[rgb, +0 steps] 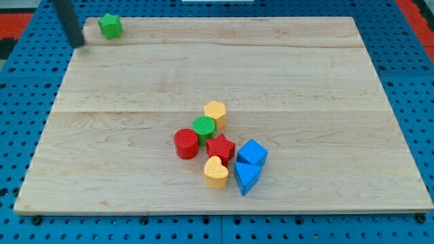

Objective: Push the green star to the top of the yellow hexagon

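The green star [110, 26] is seen near the board's top-left corner, lying flat, small and chunky with blunt points. The yellow hexagon [215, 113] is found well apart from it, near the board's middle, flat on its base, its lower-left side touching another block in a cluster.

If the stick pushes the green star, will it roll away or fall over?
Probably neither. The green star looks short and flat-bottomed, so it should slide on the smooth wooden board, not tip. Its points may make it spin a little. My tip sits just to its left in the view.
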Controlling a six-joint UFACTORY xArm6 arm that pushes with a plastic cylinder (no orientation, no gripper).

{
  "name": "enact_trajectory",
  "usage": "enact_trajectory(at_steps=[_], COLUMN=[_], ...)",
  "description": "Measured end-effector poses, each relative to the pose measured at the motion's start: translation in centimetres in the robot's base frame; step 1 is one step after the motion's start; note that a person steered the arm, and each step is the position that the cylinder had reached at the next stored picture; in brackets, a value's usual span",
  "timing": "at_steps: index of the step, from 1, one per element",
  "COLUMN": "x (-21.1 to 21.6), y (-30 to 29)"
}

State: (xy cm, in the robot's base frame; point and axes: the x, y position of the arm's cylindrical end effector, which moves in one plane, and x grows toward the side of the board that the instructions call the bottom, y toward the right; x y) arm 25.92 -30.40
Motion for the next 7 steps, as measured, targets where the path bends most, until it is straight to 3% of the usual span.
enact_trajectory(at_steps=[1,2,3,5,6,7], x=[-3.8,-6.8,-3.3,7.7,10.8,10.1], y=[0.3,5.8,11.2,15.9,20.0,24.4])
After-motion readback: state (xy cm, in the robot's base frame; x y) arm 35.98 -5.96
